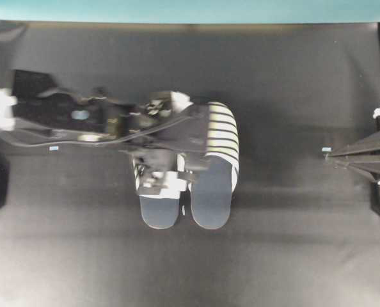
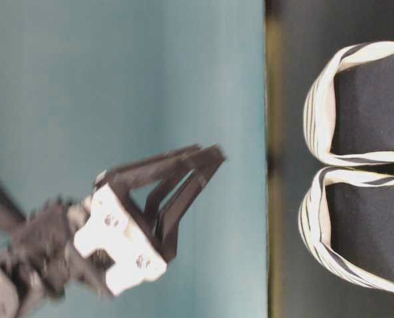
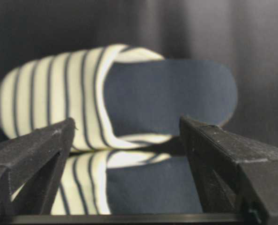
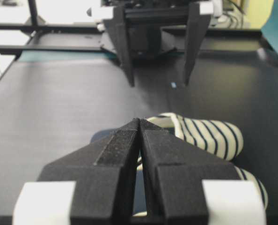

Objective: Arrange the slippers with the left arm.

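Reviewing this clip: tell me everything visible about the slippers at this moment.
The slippers are an open-back pair with white-and-black striped toe covers, seemingly fabric, and dark navy insoles. They lie flat, side by side, on the black table, toes toward the teal wall and heels nearly level; whether they touch is unclear. The left gripper hangs open above them, hiding most of one toe cover from overhead. The wrist view shows no finger contact.

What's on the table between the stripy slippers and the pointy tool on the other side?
A small light-blue patch: in the overhead view, it lies on the black table between the slippers and the shut right tool.
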